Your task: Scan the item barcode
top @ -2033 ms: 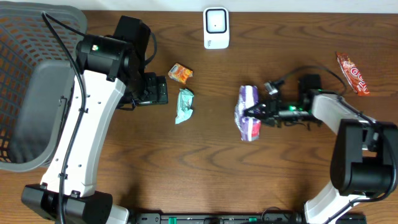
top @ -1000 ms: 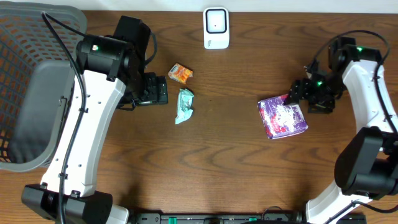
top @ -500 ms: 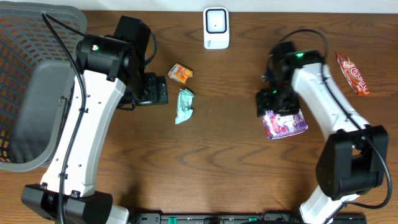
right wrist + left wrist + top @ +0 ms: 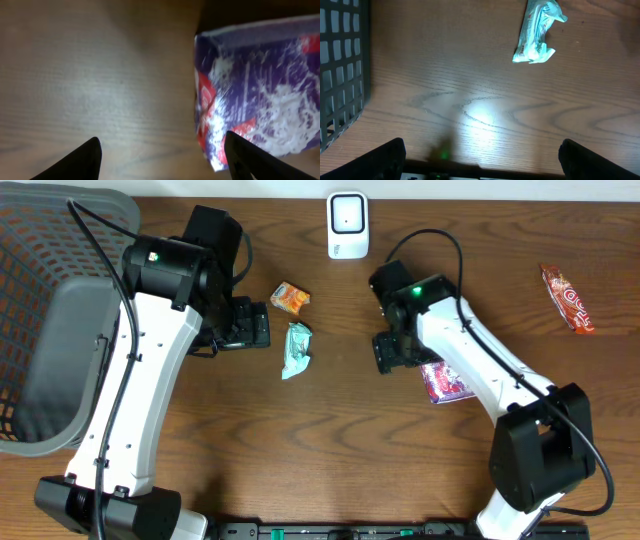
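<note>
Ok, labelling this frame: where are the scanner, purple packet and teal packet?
scanner (image 4: 347,224), overhead view, middle of its face.
purple packet (image 4: 260,85), right wrist view, crinkled top face.
teal packet (image 4: 536,30), left wrist view, middle of wrapper.

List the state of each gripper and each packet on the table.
left gripper: open, empty
right gripper: open, empty
purple packet: lying on table, not held
mint packet: lying on table, not held
orange packet: lying on table, not held

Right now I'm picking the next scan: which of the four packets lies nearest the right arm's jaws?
The purple packet, partly under the right arm, just beside its open jaws. The mint packet, orange packet and red bar lie farther off.
</note>
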Motion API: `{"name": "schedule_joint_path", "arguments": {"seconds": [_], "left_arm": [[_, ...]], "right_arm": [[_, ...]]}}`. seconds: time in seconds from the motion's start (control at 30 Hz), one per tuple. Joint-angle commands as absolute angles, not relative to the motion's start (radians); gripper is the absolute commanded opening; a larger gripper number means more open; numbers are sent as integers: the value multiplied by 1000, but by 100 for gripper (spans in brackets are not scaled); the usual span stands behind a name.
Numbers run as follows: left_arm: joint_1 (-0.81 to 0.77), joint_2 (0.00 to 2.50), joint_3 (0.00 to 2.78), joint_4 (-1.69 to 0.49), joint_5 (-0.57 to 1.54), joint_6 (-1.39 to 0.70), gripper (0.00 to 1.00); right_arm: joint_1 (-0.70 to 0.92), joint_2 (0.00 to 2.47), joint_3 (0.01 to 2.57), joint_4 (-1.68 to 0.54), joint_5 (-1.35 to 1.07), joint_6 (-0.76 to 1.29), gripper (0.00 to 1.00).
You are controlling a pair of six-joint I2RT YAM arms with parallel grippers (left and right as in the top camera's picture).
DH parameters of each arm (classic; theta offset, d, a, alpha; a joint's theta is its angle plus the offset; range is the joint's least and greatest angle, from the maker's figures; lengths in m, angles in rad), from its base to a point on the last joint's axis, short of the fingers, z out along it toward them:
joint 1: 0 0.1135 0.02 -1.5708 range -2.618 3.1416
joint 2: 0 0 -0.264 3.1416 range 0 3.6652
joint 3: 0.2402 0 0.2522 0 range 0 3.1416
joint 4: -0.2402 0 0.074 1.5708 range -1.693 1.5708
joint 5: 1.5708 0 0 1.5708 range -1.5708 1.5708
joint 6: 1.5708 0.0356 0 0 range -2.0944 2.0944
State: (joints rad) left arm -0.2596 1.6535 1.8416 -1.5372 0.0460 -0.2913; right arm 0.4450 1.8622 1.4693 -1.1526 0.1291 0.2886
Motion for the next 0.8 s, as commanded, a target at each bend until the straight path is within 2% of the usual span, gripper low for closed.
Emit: {"name": "schedule_joint_path", "arguments": {"seconds": [0.0,0.03,0.07,0.13,0.17,0.23,0.47,0.77], "left_arm": [[-260,1660,1848,-1539,40,-292,98],[-260,1660,1848,-1539,40,-292,98],[-260,1660,1848,-1539,40,-292,98],[-260,1660,1848,-1539,40,-292,98],[-260,1660,1848,-1539,40,-292,98],[-260,1660,1848,-1539,40,-292,98],[-260,1660,1848,-1539,40,-292,98],[-260,1660,1848,-1539,40,-292,98]], "right_arm": [[425,1852,1462,-1117,189,321,62],[407,1852,1462,-1101,189,321,54],[387,1852,1462,-1088,189,321,38],[347,1852,1463,-1074,182,319,18],[325,1852,1463,-1068,172,312,9],[265,1852,1463,-1058,136,298,1],[14,1852,1461,-1058,102,236,1],[-80,1853,1342,-989,28,228,1]]}}
